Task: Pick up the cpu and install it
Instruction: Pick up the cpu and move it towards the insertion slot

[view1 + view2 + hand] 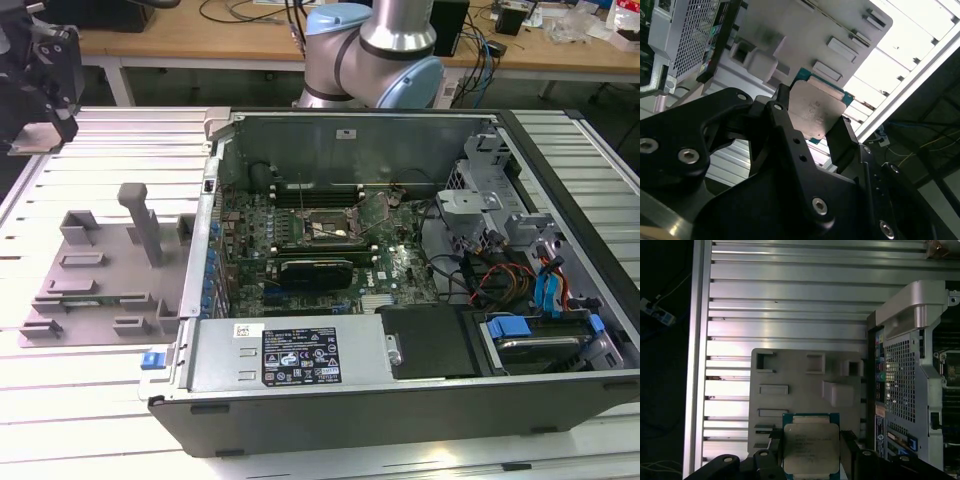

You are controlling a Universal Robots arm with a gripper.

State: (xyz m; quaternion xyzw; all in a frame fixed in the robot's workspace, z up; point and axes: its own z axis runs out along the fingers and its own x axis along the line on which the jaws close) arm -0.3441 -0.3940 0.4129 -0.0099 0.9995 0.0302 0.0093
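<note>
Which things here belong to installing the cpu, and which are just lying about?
For the job: cpu, gripped in the pincer; motherboard socket; computer case.
Lying about: grey fixture tray; blue cables; wooden bench behind.

The cpu (811, 447), its pale metal lid set on a green board, is pinched on two opposite edges by the black fingers (848, 442) of the gripper (811, 440). It sits in front of the grey fixture tray (800, 385) and covers part of one tray edge. The tray, with shallow slots and raised blocks, lies flat on the slatted aluminium table (790, 295). Just beside the tray stands the computer case (900, 375), showing a perforated metal panel.
</note>
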